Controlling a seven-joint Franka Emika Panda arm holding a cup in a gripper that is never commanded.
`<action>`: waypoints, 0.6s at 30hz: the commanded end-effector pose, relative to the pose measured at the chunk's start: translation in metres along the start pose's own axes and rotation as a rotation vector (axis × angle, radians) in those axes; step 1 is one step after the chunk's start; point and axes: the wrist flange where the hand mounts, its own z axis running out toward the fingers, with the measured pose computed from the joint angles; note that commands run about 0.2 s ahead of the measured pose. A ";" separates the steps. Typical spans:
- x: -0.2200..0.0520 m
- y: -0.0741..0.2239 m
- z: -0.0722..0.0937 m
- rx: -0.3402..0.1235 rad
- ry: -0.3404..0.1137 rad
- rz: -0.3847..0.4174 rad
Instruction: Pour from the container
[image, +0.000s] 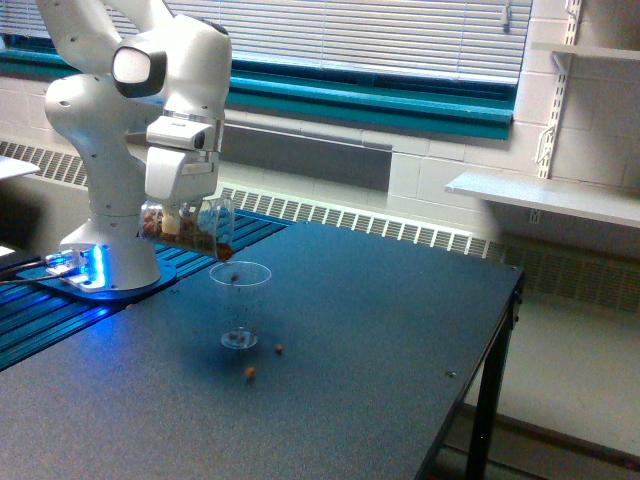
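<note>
My gripper (183, 211) is shut on the container (190, 227), a small clear cup with brown nuts inside, held tipped on its side with its mouth towards the exterior view's right. It hangs just above and left of a clear ribbed cup (240, 304) that stands upright on the dark table (380, 330). One nut (234, 277) is falling at the ribbed cup's rim. Two nuts lie on the table beside that cup, one (279, 348) to its right and one (250, 373) in front of it.
The arm's white base (100, 250) stands on a blue-lit plate at the exterior view's left. The table's right edge (505, 300) drops to the floor. A white shelf (540, 195) is on the wall at the right.
</note>
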 end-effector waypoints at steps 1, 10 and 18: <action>-0.013 -0.018 0.012 -0.006 -0.033 0.011; -0.017 -0.029 0.015 -0.015 -0.041 -0.004; -0.020 -0.034 0.019 -0.026 -0.048 -0.016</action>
